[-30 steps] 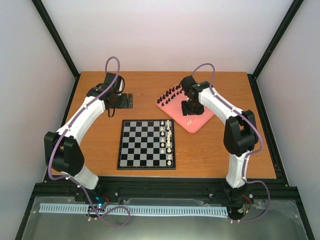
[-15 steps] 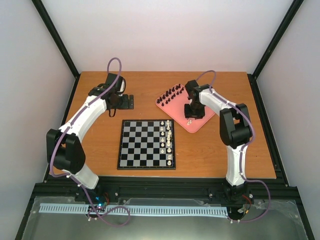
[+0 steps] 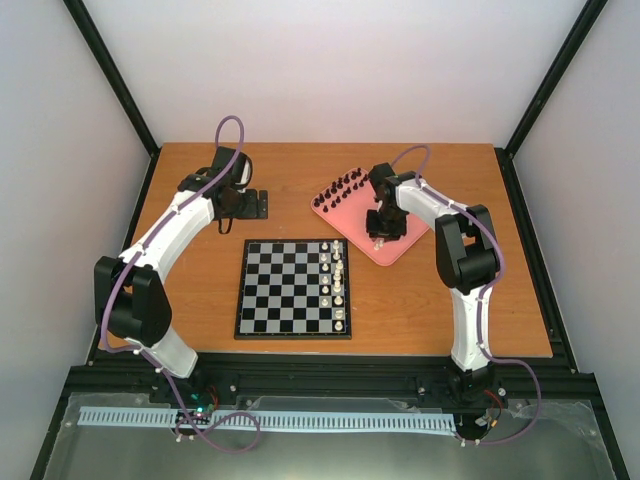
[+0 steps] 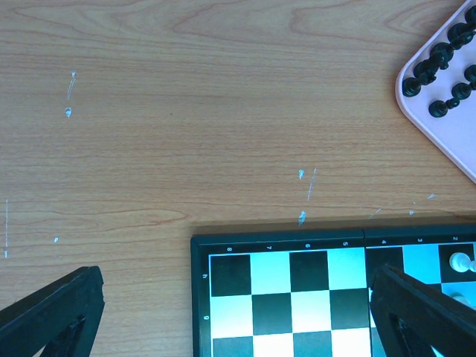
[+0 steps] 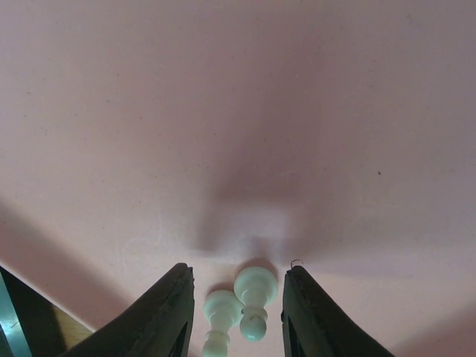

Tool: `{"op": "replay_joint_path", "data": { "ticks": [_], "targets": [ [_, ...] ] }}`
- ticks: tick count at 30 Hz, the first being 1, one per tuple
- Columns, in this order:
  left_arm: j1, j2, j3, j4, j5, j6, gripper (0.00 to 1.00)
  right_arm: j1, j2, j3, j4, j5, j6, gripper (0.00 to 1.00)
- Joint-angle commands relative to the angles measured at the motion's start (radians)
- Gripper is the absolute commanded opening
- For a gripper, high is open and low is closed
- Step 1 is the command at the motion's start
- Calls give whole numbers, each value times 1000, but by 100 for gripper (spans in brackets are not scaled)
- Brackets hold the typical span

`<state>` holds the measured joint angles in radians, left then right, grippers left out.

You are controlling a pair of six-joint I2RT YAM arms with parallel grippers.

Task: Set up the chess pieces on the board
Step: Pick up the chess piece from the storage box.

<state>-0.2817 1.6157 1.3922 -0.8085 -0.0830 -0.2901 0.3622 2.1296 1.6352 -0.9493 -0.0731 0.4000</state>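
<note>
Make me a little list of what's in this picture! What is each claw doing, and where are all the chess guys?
left claw: open wide, empty, above the wooden table beyond the board
right claw: open, low over the pink tray
two white pieces: standing on the tray between the right claw's fingers
board: lying flat in the table's middle
other white pieces: on the board's two right-hand columns
black pieces: all on the tray's far-left corner

Two cream-white pawns (image 5: 253, 301) stand upright, side by side, between the right fingers (image 5: 165, 312). The board (image 4: 297, 297), black and silvery-white checks, lies flat between the left fingers (image 4: 56, 312), a white piece (image 4: 461, 262) just beside one.
</note>
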Motion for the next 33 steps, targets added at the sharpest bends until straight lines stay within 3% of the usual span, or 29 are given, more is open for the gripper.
{"op": "replay_joint_path", "data": {
  "ticks": [1,10,30,33],
  "targets": [
    [1,4,4,3,-2,20,100,-6,24,3,7,-14,17,39],
    [1,-1,-9,10,-4,22,100,-8,-8,-31,8,-2,37,37],
    [1,-11,-11,8,-9,26,100,-14,18,26,0,29,17,10],
    [1,-12,-9,8,-9,26,100,-14,27,48,-13,57,-6,10]
  ]
}}
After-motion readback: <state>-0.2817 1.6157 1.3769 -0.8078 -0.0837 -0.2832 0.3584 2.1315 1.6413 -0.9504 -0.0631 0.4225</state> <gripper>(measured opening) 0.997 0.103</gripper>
